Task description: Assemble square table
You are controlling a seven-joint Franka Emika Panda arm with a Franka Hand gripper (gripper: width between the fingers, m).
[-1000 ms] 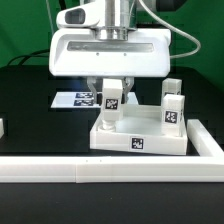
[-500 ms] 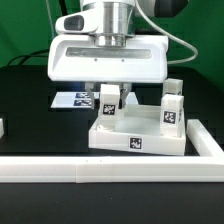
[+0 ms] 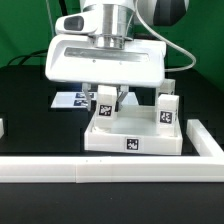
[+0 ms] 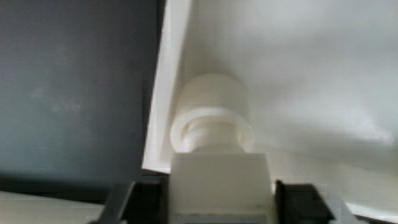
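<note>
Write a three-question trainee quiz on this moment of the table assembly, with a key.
1. True or false: the gripper is shut on a leg over the table top.
2. How many legs stand on the table top in the exterior view, counting the held one?
3. Multiple choice: where does the border rail lie in the exterior view? A) behind the table top, B) in front of it, nearer the camera, C) on top of it.

Key: 1. True; the wrist view shows the leg between the fingers. 2. Three: the held leg and two other legs toward the exterior view's right. 3. B.
</note>
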